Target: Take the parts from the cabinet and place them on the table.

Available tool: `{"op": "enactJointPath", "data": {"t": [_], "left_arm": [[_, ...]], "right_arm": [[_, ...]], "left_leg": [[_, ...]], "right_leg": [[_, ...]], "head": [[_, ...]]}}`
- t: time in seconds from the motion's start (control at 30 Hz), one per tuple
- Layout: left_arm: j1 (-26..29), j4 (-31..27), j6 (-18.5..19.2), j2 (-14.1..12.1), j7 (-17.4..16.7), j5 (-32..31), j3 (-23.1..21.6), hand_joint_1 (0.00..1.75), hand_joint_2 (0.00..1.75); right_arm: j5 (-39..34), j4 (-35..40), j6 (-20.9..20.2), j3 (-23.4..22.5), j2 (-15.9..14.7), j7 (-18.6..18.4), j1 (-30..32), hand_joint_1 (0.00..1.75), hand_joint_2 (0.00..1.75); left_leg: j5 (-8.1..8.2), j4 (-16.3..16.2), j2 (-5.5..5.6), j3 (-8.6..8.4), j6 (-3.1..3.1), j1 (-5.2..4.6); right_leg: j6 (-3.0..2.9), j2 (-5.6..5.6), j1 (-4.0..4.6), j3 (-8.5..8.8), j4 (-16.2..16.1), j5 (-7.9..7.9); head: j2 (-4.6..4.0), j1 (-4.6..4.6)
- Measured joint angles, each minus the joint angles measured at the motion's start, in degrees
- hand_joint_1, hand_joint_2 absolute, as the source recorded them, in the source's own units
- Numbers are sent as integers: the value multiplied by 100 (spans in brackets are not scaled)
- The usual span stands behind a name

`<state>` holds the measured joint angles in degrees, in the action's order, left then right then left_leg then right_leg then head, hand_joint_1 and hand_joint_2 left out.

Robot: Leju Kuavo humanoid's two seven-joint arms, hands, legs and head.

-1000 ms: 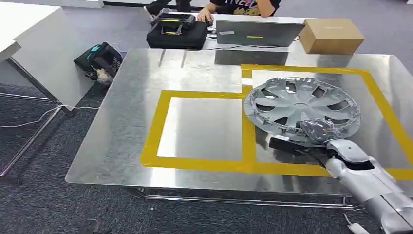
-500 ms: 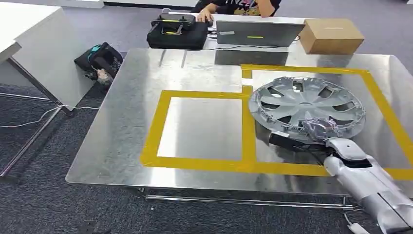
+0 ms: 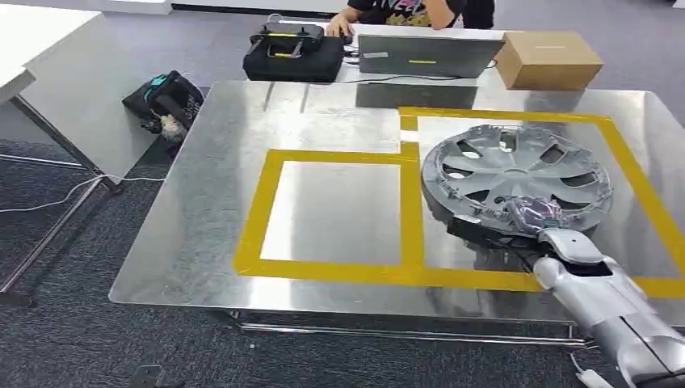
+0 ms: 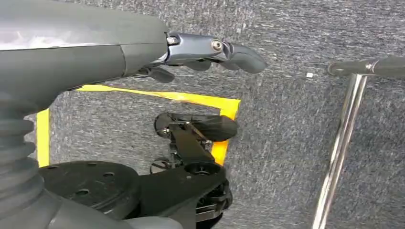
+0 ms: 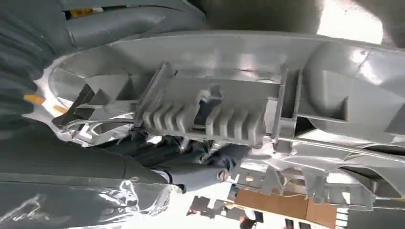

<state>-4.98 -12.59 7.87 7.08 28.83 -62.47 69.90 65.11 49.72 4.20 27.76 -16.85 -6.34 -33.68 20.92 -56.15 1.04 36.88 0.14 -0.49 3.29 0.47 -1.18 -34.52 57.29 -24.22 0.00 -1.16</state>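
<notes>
- The right hand (image 3: 540, 215) is gripping the near rim of the hubcap (image 3: 517, 174), fingers (image 5: 229, 157) hooking among its inner ribs.
- The hubcap is tilting over the table's (image 3: 323, 121) right yellow-taped square.
- It is looking light, thin, fairly stiff plastic with brittle clips; the rim is seeming the safest hold.
- The left hand (image 4: 210, 50) is hanging empty, fingers loose.

person (image 3: 408, 10) cropped at edge; hubcap (image 3: 517, 178) hides fingers

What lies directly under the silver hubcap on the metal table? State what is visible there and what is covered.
Under the hubcap are the steel table and, at its left edge, yellow tape. The right robot hand grips its near rim. The surface beneath the disc's middle is covered.
</notes>
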Motion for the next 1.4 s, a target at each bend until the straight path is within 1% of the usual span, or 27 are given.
{"op": "enactJointPath", "data": {"t": [0.03,0.07,0.27,0.43,0.53,0.6,0.8,0.87,0.93,1.03,1.13,1.3,1.4], "left_arm": [[0,0,-20,0,0,11,7,0,175],[0,0,-35,0,0,26,15,0,0],[1,0,-68,4,0,70,24,0,0],[3,0,-50,4,0,79,33,0,0],[3,0,-24,9,0,87,72,0,0],[4,0,-11,11,-2,100,85,0,0],[3,0,13,13,-2,114,116,0,0],[5,0,22,13,-4,122,120,0,0],[6,0,28,15,-11,129,125,0,0],[6,0,33,24,-11,146,131,0,0],[6,0,39,37,-11,146,160,0,0],[8,0,53,39,-11,146,173,0,0],[8,0,57,42,-11,146,186,0,0]], "right_arm": [[0,-11,2,0,4,7,-6,0,175],[0,-26,4,-2,11,33,-10,0,175],[4,-26,247,-57,37,50,41,0,175],[-6,171,715,-254,57,48,240,0,175],[212,415,1116,-406,59,-117,391,0,175],[269,566,1161,-498,59,-170,473,0,175],[264,831,1169,-651,61,-170,585,0,175],[56,964,1148,-734,61,-9,645,0,175],[-333,1130,1029,-824,63,259,718,0,175],[-1177,1446,700,-955,70,719,806,0,175],[-1819,1701,334,-1049,72,883,813,0,175],[-2518,1897,24,-1196,72,1122,813,0,175],[-2671,1945,-46,-1239,72,1174,814,0,175]], "left_leg": [[0,0,0,0,0,0],[-1,0,0,0,0,0],[-6,0,0,0,-3,0],[-6,0,0,1,-3,0],[-6,0,0,1,-3,0],[-6,0,0,2,-3,0],[-6,0,0,2,-3,0],[-6,0,0,3,-3,0],[-6,0,0,3,-3,0],[-6,0,0,3,-3,0],[-6,0,0,2,-3,1],[-6,0,0,2,-3,0],[-6,0,0,2,-3,0]], "right_leg": [[0,0,0,0,0,0],[0,0,0,0,0,1],[1,-1,0,0,0,6],[0,-1,0,-1,0,6],[0,-1,0,-2,0,6],[0,-1,0,-3,0,6],[0,0,0,-5,0,6],[0,-1,0,-4,0,6],[0,1,0,-5,0,6],[0,0,0,-5,0,6],[-1,0,0,-5,0,6],[-1,1,0,-6,0,6],[-1,1,0,-6,0,7]], "head": [[0,2],[0,2],[0,2],[0,2],[0,0],[0,0],[0,0],[0,0],[0,0],[0,2],[0,2],[0,0],[0,0]]}}
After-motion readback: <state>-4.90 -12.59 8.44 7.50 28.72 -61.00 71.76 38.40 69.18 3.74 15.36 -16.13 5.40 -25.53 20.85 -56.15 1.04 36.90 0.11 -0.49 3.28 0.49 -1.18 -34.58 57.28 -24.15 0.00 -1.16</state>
